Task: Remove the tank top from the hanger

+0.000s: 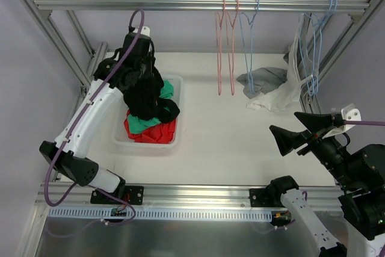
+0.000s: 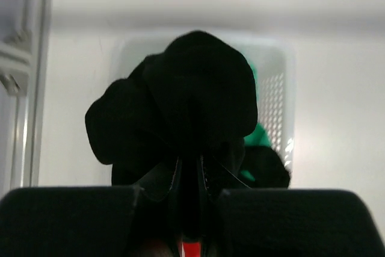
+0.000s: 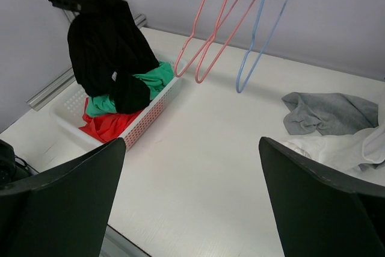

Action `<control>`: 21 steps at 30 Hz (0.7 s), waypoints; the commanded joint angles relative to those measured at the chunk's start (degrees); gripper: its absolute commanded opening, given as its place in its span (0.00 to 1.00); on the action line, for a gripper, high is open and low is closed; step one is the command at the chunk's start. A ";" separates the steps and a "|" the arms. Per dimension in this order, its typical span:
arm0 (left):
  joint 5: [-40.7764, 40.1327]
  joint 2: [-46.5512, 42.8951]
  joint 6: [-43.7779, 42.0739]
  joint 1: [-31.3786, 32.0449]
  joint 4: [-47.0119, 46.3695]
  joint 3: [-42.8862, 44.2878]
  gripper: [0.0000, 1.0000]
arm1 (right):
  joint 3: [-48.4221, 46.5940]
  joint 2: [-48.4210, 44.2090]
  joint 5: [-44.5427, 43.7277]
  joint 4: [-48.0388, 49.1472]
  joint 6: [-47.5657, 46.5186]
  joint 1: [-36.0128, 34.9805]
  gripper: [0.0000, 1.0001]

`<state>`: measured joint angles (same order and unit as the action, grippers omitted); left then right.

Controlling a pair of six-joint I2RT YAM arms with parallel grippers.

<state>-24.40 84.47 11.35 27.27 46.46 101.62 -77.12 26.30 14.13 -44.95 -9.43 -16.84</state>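
Observation:
My left gripper (image 1: pixel 137 67) is shut on a black garment (image 1: pixel 144 97) and holds it bunched above the white basket (image 1: pixel 178 97); its lower end rests on the clothes inside. In the left wrist view the black cloth (image 2: pixel 192 100) is pinched between the closed fingers. It also shows in the right wrist view (image 3: pixel 102 46). A white garment (image 1: pixel 283 91) hangs by the blue hangers (image 1: pixel 314 52) at the right and drapes onto the table. My right gripper (image 1: pixel 295 129) is open and empty above the table's right side (image 3: pixel 191 148).
The basket (image 3: pixel 150 115) holds red (image 1: pixel 150 133) and green (image 1: pixel 144 121) clothes. Two bare pink hangers (image 1: pixel 225 46) and a bare blue hanger (image 1: pixel 248 46) hang from the top rail. A grey garment (image 1: pixel 264 79) lies on the table beside the white one.

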 commanded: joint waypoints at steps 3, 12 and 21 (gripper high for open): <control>3.49 0.87 10.43 -2.13 -0.75 -16.85 0.00 | 2.50 0.77 3.01 4.17 1.61 0.05 0.99; 3.66 16.77 19.58 -4.33 -5.32 -28.84 0.00 | 7.16 0.85 4.94 6.19 2.40 0.14 0.99; 0.85 17.50 23.61 -5.64 -7.70 -33.68 0.00 | 4.80 6.21 1.52 5.57 2.67 0.14 0.99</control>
<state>-24.03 101.41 29.93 23.09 39.88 71.70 -69.87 29.85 17.19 -42.15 -7.51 -16.84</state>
